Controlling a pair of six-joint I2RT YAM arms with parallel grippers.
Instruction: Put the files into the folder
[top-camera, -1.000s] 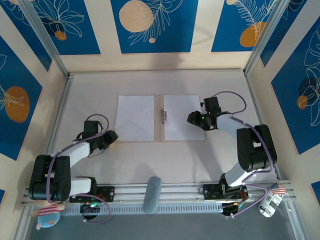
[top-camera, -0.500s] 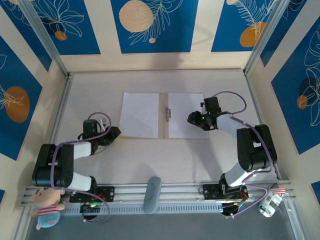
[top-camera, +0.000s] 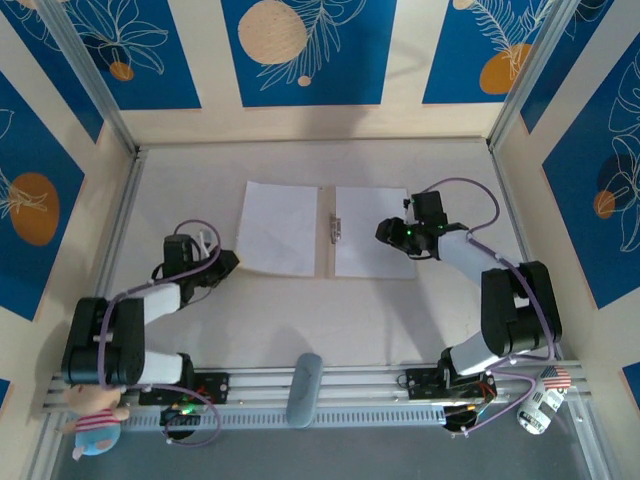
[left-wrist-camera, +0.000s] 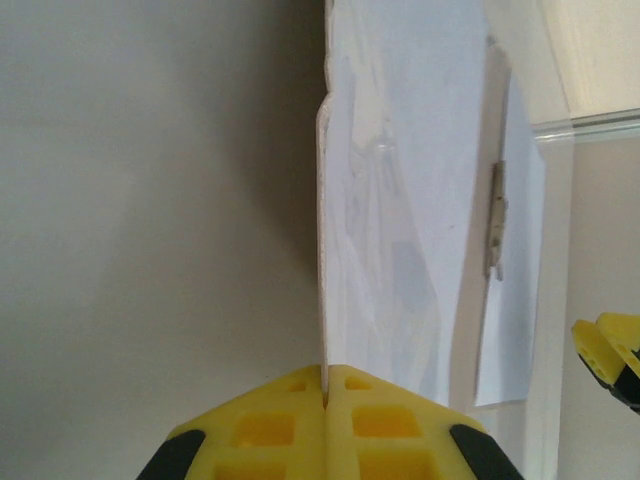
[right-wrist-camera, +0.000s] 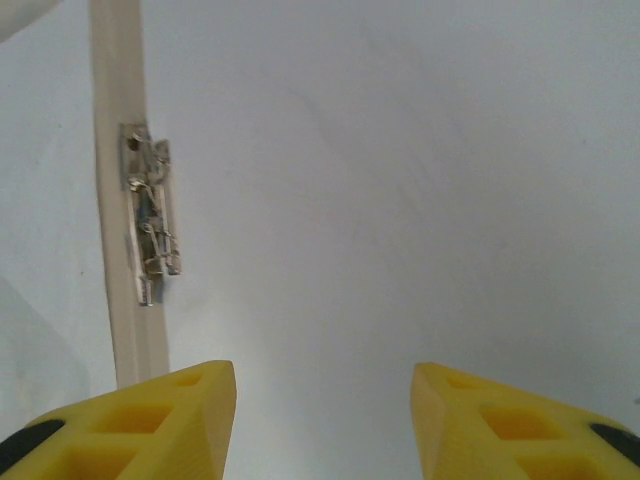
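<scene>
Folder is lying open mid-worktop, its left outer edge lifted. It's thin tan card with a little metal clip by the spine. There's a smooth white page on each panel: left sheet, right sheet. Left claw is pinched tight on the outer edge of the folder's left cover. Right claw sits half spread over the right sheet, gripping nothing.

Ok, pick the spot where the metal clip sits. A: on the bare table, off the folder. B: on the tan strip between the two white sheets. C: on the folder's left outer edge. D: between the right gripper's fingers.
B: the metal clip lies on the tan middle strip of the folder, with the left sheet and the right sheet on either side of it.
</scene>
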